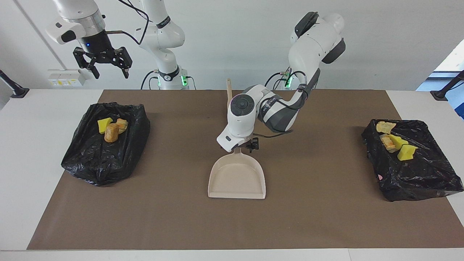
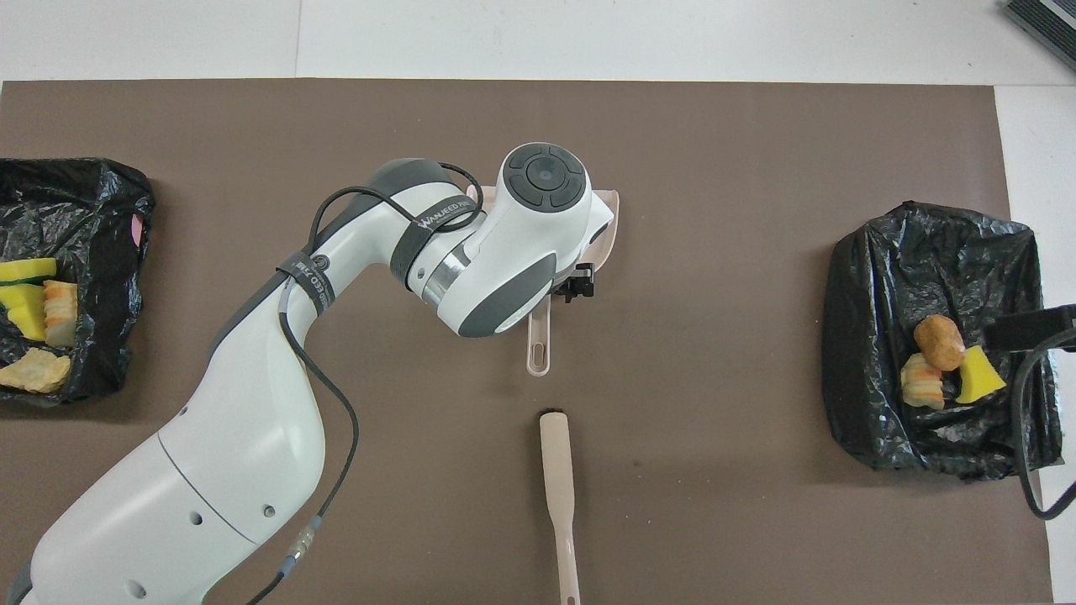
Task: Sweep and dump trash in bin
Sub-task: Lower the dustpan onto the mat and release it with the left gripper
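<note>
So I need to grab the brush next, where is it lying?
The brush lies flat on the brown mat at the table's middle, nearer to the robots than the dustpan, in line with the dustpan's handle but apart from it.

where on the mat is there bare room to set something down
Bare mat lies between the dustpan and each black bag. Crowded along the middle: left tool over the dustpan's handle, brush nearer the robots.

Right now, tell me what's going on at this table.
The left gripper sits at the handle of the empty dustpan, which lies flat mid-table. The brush lies nearer to the robots. All the trash rests on two black bags at the table's ends. The right gripper waits, open, raised over one.
</note>
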You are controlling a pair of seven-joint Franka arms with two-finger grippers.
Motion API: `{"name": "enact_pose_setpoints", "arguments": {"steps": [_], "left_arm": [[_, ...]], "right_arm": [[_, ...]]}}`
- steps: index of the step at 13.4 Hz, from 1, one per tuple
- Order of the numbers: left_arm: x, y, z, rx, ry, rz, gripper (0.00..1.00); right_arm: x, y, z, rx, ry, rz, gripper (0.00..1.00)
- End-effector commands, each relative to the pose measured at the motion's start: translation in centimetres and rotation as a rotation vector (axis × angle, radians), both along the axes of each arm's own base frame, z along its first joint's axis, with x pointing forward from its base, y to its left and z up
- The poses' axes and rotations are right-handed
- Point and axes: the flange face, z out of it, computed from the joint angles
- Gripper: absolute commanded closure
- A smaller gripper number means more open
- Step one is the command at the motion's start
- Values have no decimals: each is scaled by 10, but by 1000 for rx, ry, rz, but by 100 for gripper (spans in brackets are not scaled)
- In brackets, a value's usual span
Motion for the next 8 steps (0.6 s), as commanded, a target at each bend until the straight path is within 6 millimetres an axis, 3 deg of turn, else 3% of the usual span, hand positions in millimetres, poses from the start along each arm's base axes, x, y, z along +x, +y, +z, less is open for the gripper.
{"name": "enact_pose_setpoints", "arguments": {"steps": [1,6,8], "left_arm": [[-11,24,42,54,-73,-3,0],[-14,84,83,109,-98,66,0],[-11,121,104,86,-82,39,0]], "right_arm": [[-2,0,3,16,-13,15,0],[-2,0,3,16,-13,15,0],[-2,0,3,16,-13,15,0]]}}
